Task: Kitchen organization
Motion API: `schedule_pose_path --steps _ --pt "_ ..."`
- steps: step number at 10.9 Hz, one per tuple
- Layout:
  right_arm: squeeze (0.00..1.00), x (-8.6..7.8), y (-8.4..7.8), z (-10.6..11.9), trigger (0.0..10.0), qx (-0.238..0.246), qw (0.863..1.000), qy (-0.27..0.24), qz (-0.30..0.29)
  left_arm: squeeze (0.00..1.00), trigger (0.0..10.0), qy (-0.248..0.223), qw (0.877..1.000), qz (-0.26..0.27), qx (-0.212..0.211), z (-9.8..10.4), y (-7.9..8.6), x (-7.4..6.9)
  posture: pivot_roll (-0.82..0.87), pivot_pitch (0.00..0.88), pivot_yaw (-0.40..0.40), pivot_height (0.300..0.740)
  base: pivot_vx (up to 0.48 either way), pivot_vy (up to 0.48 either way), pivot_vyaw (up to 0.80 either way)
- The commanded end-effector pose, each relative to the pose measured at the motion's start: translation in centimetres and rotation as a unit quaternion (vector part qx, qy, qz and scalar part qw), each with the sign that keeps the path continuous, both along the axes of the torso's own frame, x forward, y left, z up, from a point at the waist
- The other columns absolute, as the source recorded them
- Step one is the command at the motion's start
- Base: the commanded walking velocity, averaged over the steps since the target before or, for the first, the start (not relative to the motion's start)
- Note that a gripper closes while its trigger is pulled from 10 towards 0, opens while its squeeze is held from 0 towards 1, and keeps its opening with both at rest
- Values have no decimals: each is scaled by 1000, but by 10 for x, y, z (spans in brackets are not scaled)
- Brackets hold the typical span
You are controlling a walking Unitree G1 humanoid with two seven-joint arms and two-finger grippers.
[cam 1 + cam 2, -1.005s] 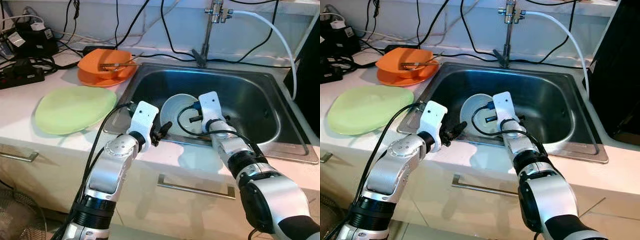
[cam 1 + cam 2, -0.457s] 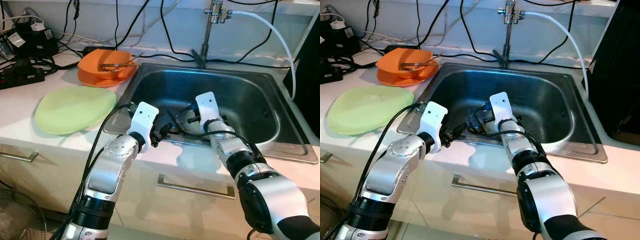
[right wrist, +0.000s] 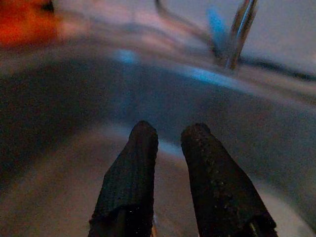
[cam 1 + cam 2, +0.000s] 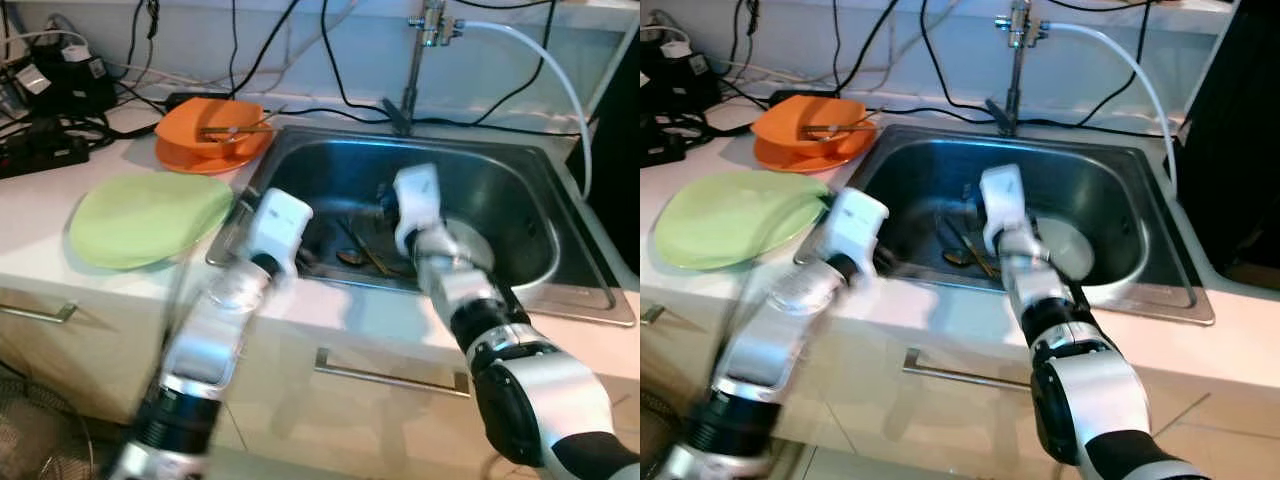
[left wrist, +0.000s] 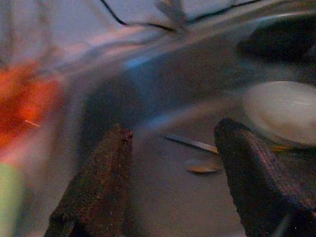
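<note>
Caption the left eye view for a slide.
Both arms reach into the sink, right hand by a white bowl, cutlery on the bottom, green plate on the counter.

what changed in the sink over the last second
The white bowl moved from the sink's middle toward its right side, uncovering the spoons on the bottom. The left arm is shifting, blurred, its gripper open. The green plate and orange dishes stayed put.

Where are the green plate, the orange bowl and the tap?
green plate (image 4: 150,217), left eye view, middle of its face
orange bowl (image 4: 215,130), left eye view, inside near the rim
tap (image 4: 1016,70), right eye view, upright pipe
</note>
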State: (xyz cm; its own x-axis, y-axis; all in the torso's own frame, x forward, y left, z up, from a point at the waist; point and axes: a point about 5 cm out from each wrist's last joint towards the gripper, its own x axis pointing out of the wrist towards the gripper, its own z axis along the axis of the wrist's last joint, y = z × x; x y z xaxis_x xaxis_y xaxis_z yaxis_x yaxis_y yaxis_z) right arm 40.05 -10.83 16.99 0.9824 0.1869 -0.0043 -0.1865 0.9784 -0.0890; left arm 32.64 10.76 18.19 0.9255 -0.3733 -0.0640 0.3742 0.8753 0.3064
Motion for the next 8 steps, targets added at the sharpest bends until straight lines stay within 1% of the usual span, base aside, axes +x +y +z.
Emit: schedule_pose_path --steps 1,2,3,4,5,6,7,8 --pt "0 0 4 19 10000 41 998 -40 14 0 10000 -35 999 16 34 7 7 4 232 9 5 740 0 0 0" --pt "0 -3 3 21 10000 52 997 -52 17 0 10000 -47 997 23 56 8 12 4 231 10 5 740 0 0 0" --pt "0 -11 2 23 10000 60 995 -78 27 0 10000 -73 993 37 88 8 22 4 225 15 7 740 0 0 0" --pt "0 -19 -3 23 10000 74 992 -94 34 0 10000 -89 992 48 80 9 28 3 213 18 9 740 0 0 0" --pt "0 -29 -12 18 10000 69 991 -106 33 0 10000 -103 991 59 67 10 34 0 206 20 11 740 0 0 0" --pt "0 -38 -24 11 10000 67 992 -108 26 0 10000 -114 988 78 63 8 43 -3 202 24 12 740 0 0 0" --pt "0 -46 -31 12 10000 60 991 -118 24 0 10000 -124 986 93 65 6 51 -8 192 27 15 740 0 0 0" --pt "0 -59 -36 20 10000 54 988 -137 35 0 10000 -126 985 104 56 3 60 -15 181 30 19 740 0 0 0"
